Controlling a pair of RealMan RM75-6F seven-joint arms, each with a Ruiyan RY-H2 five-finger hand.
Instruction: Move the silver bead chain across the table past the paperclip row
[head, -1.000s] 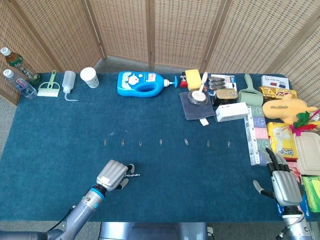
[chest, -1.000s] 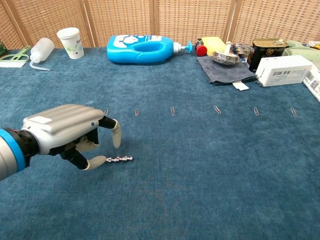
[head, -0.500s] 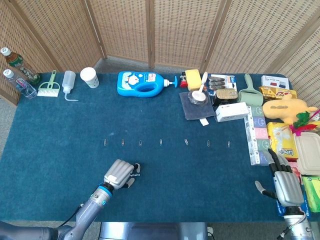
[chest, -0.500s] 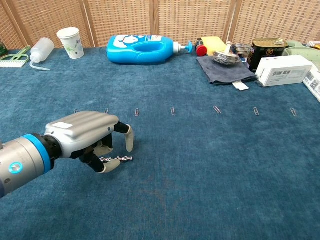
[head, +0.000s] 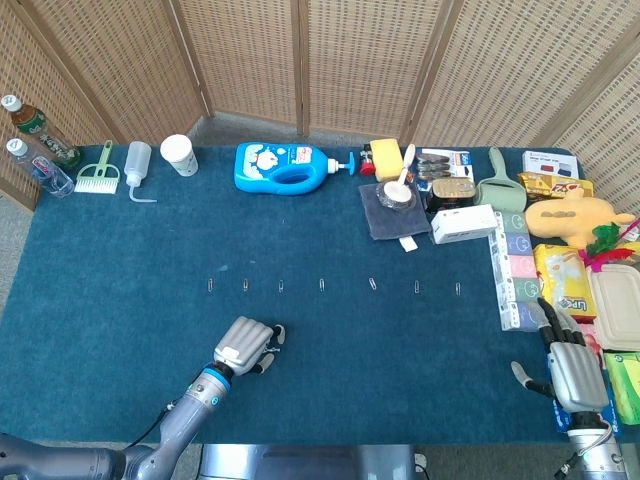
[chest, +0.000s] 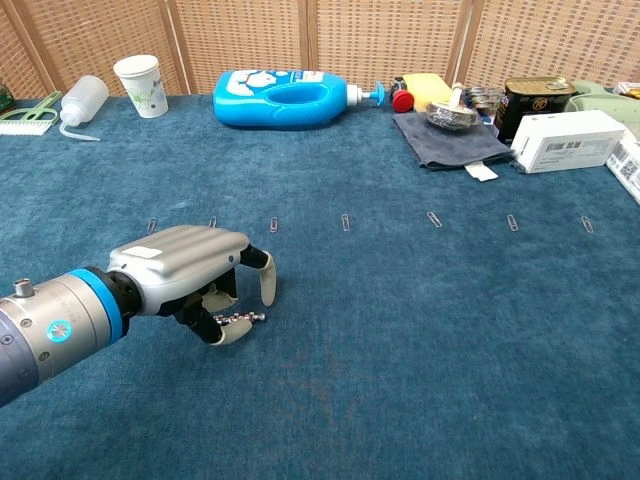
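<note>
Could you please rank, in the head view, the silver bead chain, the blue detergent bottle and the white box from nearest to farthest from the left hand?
Measured from the left hand:
1. Silver bead chain, right at the fingers, on the near side of the paperclip row.
2. Blue detergent bottle, at the far edge, past the row.
3. White box, far right.

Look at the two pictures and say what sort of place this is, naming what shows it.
Probably a staged test bench, not a home: a blue-carpeted table fenced by wicker screens, a neat paperclip row, and mixed household goods along the far and right edges.
</note>
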